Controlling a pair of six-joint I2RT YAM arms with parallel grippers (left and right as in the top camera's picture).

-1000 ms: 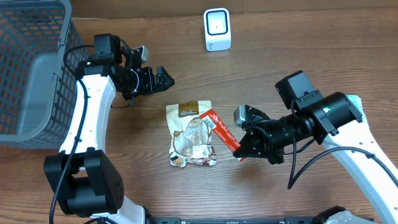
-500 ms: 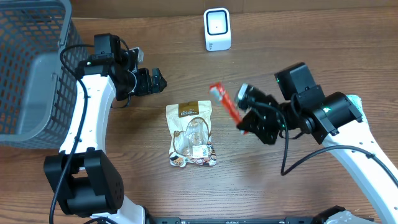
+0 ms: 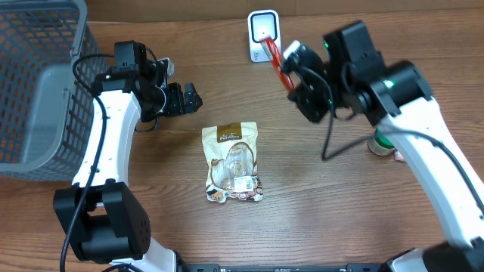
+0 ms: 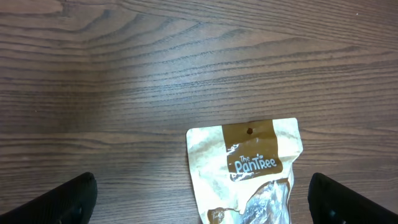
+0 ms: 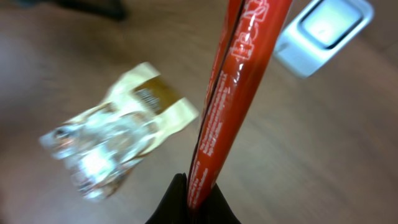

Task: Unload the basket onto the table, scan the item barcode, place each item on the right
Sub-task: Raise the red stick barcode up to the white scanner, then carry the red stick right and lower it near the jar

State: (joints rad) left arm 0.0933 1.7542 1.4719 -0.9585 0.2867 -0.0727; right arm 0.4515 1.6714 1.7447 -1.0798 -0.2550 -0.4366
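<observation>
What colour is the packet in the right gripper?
The packet is red with white lettering, best seen in the right wrist view.

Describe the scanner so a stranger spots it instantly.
At the far edge of the wooden table, right of the grey basket, stands the scanner. It is the only small white upright box, unlike the flat tan pouch and red packet.

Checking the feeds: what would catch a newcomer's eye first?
The right gripper, shut on a thin red plastic packet, holds it before the white boxy scanner at the back of the table. A tan snack pouch lies centrally; a grey mesh basket fills the left corner.
</observation>
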